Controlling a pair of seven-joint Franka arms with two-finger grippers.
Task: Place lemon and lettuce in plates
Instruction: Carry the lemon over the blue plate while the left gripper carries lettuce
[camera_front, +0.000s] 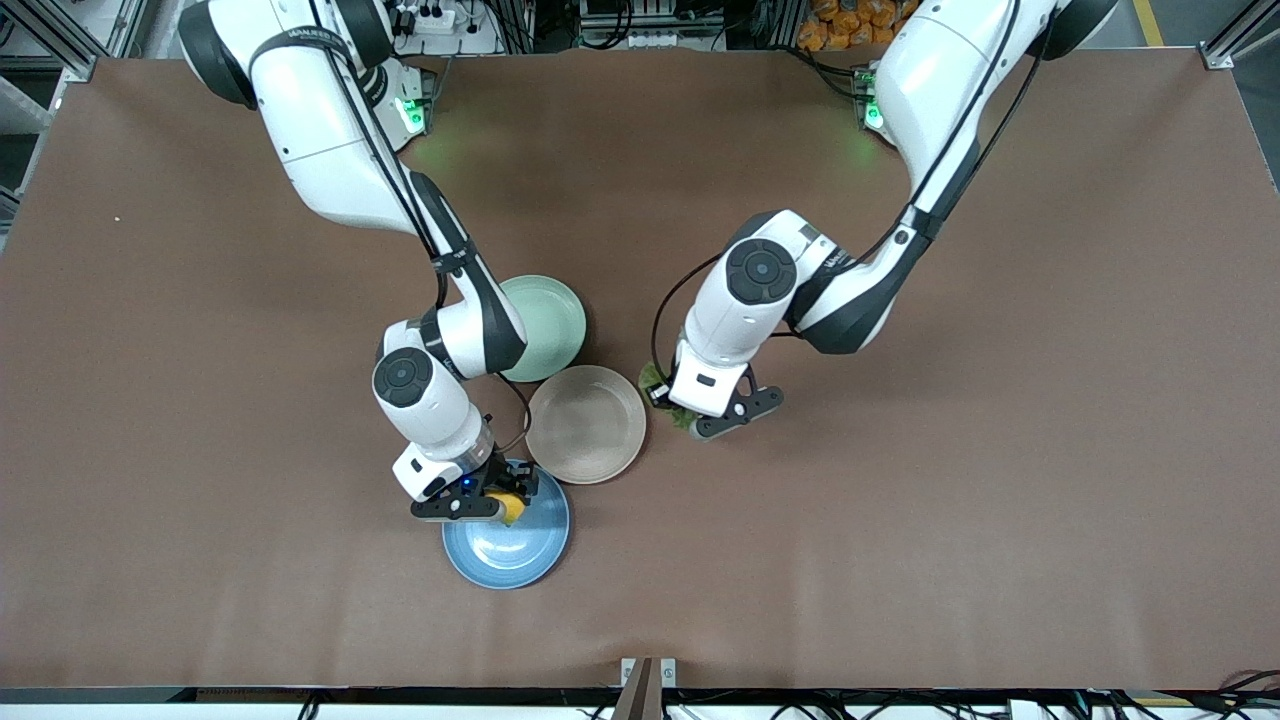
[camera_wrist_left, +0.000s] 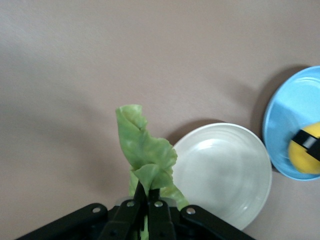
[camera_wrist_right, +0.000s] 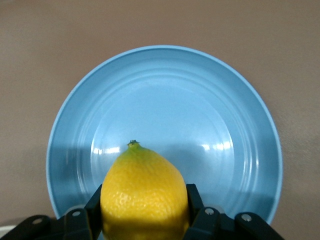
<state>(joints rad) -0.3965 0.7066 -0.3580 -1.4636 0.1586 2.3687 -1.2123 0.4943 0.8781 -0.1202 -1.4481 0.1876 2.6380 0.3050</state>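
Note:
My right gripper (camera_front: 500, 505) is shut on the yellow lemon (camera_front: 511, 507) and holds it over the blue plate (camera_front: 520, 560). In the right wrist view the lemon (camera_wrist_right: 144, 192) sits between my fingers above the blue plate (camera_wrist_right: 200, 125). My left gripper (camera_front: 690, 415) is shut on the green lettuce leaf (camera_front: 655, 381) beside the beige-pink plate (camera_front: 586, 424), over bare table. In the left wrist view the lettuce (camera_wrist_left: 145, 155) hangs from my pinched fingers, with the beige-pink plate (camera_wrist_left: 225, 175) beside it and the blue plate (camera_wrist_left: 287, 120) past it.
A pale green plate (camera_front: 550, 320) lies farther from the front camera, touching the beige-pink plate and partly under my right arm. The three plates sit close together near the table's middle. Brown table surface spreads wide toward both ends.

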